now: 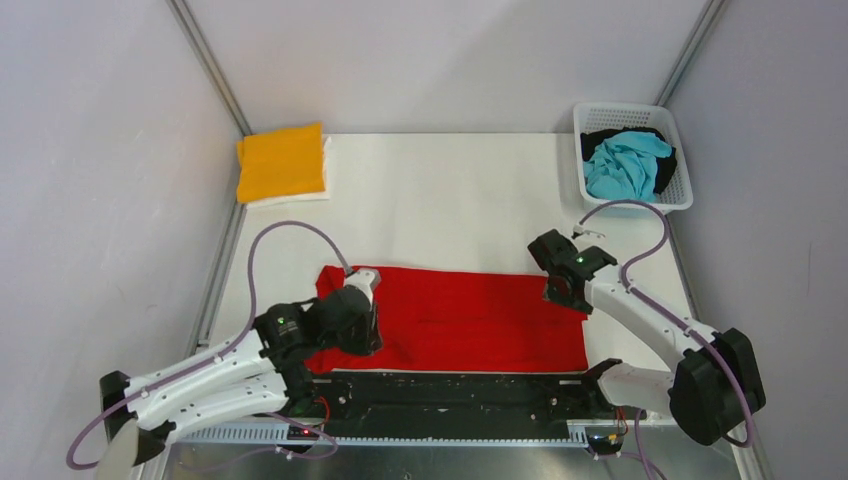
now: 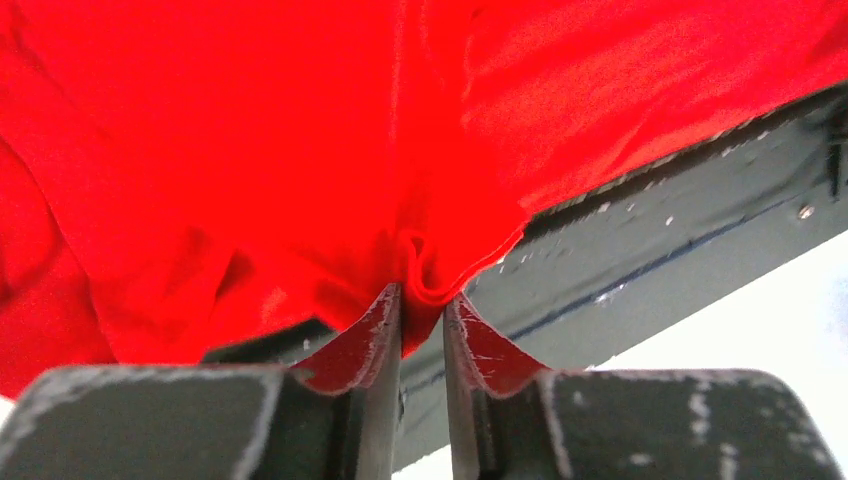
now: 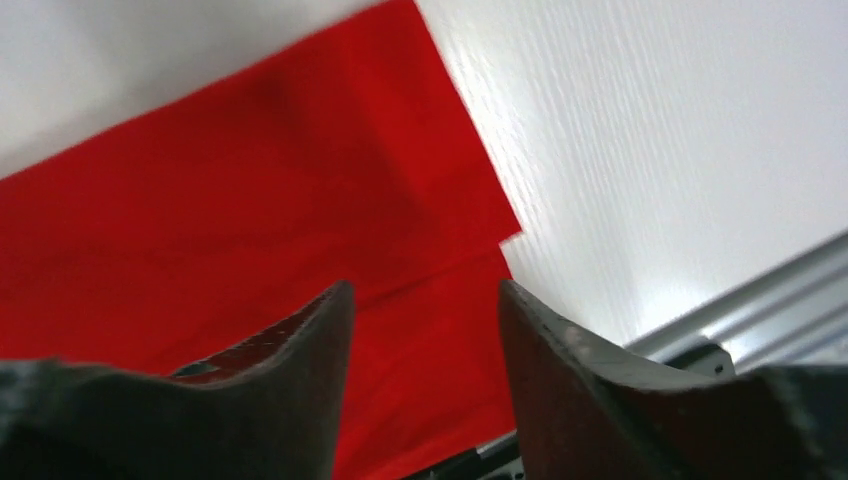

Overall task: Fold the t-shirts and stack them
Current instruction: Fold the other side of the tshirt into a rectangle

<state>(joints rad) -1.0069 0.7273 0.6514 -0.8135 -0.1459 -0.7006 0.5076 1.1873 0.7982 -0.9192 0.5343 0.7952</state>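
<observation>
A bright red t-shirt lies folded into a long band across the near part of the white table. My left gripper is at the band's left end, opening to let go of a pinch of the red cloth at the table edge. My right gripper hovers open over the band's right end, holding nothing. A folded orange-yellow t-shirt lies on a folded white one at the back left. Turquoise and black t-shirts sit crumpled in the basket.
A white plastic lattice basket stands at the back right corner. A black mounting rail runs along the near table edge, also in the left wrist view. Grey enclosure walls close in the left, back and right.
</observation>
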